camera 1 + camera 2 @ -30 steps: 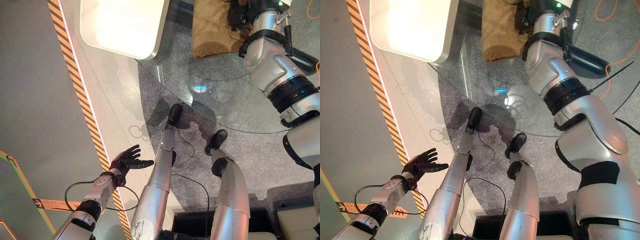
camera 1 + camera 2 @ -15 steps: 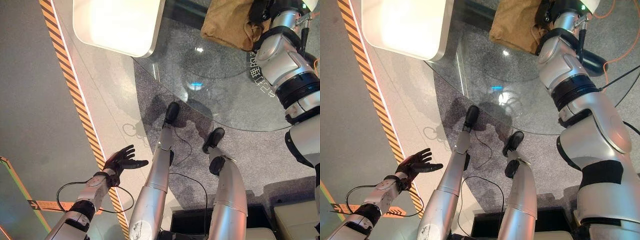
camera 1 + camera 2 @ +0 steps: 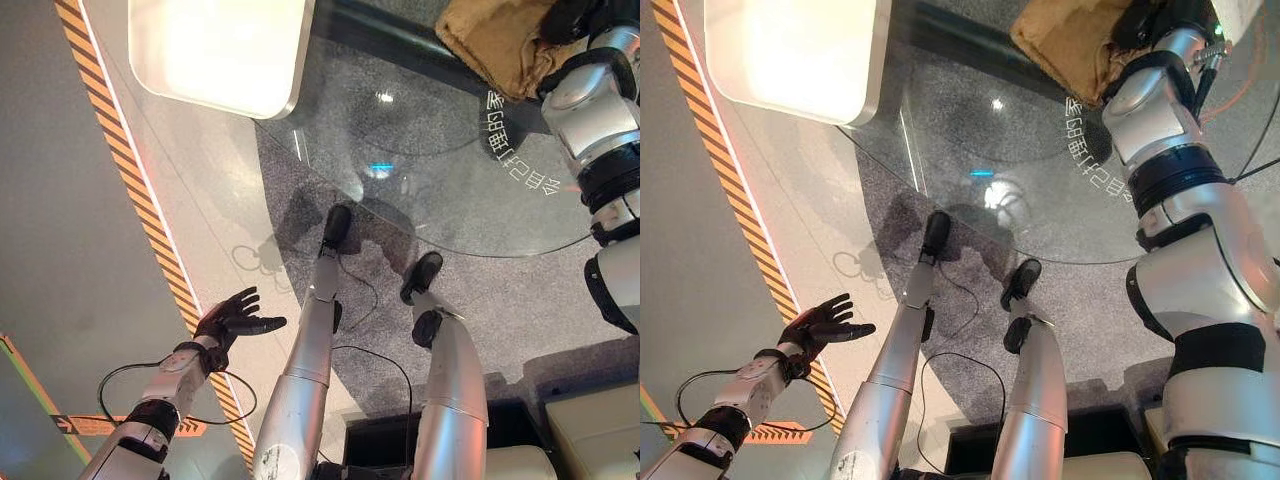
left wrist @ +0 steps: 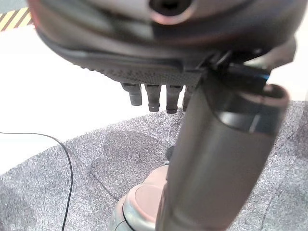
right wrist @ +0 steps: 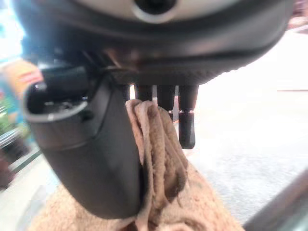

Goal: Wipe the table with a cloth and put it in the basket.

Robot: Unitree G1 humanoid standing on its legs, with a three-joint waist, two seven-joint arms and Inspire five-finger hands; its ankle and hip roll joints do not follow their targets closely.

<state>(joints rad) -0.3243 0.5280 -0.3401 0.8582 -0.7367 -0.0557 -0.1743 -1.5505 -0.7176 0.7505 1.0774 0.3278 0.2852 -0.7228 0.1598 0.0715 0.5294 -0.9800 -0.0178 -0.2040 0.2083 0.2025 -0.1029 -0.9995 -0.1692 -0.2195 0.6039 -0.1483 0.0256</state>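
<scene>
Cloth (image 3: 500,42): tan, bunched on far edge of round glass table (image 3: 440,190) | right hand (image 5: 120,144): thumb and fingers pinching a fold of the cloth | left hand (image 3: 232,318): fingers spread, holding nothing, low over floor beside striped floor tape (image 3: 130,170)

The left arm is held low at the robot's left side, bent at the elbow, with the wrist turned so that the palm faces inward. The left hand (image 3: 232,318) is kept open: its fingers (image 4: 151,98) are spread and nearly straight, and nothing is held in it. The right arm is stretched forward and up along the right side, almost fully extended. The right hand (image 5: 91,159) is closed, its thumb and fingers (image 5: 186,120) pinched on a bunch of tan cloth (image 5: 163,163).
</scene>
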